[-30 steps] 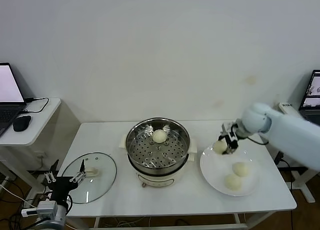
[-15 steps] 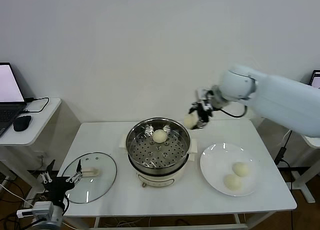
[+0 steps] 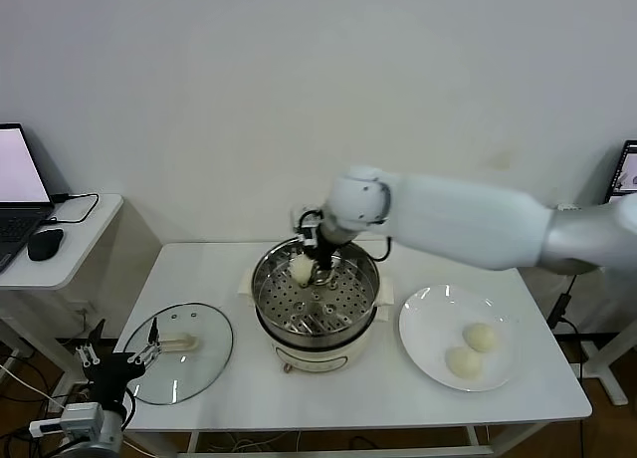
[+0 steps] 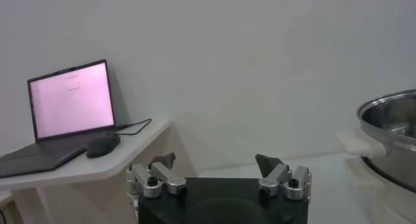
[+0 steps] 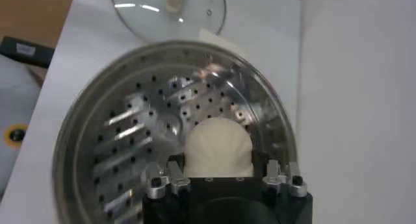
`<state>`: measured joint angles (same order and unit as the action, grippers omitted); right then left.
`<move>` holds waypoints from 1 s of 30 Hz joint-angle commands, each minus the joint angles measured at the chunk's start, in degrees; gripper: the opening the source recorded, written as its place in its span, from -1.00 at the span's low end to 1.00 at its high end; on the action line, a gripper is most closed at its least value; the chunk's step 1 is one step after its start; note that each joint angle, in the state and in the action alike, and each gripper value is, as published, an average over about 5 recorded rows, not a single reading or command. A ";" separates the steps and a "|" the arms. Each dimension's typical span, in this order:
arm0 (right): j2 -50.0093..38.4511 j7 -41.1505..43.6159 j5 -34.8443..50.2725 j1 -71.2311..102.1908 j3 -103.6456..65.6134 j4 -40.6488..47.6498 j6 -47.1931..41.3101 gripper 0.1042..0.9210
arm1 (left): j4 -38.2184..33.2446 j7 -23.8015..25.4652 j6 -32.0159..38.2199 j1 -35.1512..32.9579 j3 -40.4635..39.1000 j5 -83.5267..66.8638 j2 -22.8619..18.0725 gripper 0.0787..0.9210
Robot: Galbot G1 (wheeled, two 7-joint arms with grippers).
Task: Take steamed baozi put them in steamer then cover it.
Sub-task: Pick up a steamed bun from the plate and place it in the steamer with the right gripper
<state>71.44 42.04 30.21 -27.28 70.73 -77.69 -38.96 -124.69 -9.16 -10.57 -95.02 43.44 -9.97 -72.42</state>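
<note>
Over the far side of the steamer, my right gripper is shut on a cream-white baozi, above the perforated tray. In the right wrist view that baozi fills the gap between the fingers, with the tray beneath it. Two more baozi lie on the white plate. The glass cover rests flat on the table's left, handle up. My left gripper hangs open and empty off the table's front-left corner, near the cover's edge.
A side table at the left carries a laptop and a mouse. The steamer's white handle and rim show off to one side of the left wrist view. A second laptop peeks in at the far right.
My right arm swung from above the plate across to the steamer, carrying the baozi, and now holds it above the rim. The left arm sank slightly.
</note>
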 commanded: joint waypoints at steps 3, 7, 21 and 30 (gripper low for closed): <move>7.51 -3.56 0.10 5.93 -0.02 7.22 -2.65 0.30 | 0.19 -0.01 0.17 -0.06 0.06 0.01 -0.01 0.77; 8.16 -3.73 -0.90 6.80 -0.66 8.68 -2.64 0.30 | 0.34 -0.03 0.34 -0.08 0.08 0.00 -0.02 0.77; 1.49 4.89 -0.62 -2.85 -0.91 1.84 -2.48 0.69 | 0.21 -0.07 0.42 -0.07 -0.09 0.10 -0.23 0.77; -16.94 20.21 -5.67 -15.20 2.88 -9.21 6.42 0.76 | -0.29 0.03 0.25 0.24 -0.42 0.02 0.20 0.77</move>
<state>68.28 50.00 27.94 -32.74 71.41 -78.60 -38.45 -124.96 -9.16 -10.28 -94.75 42.93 -9.95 -72.16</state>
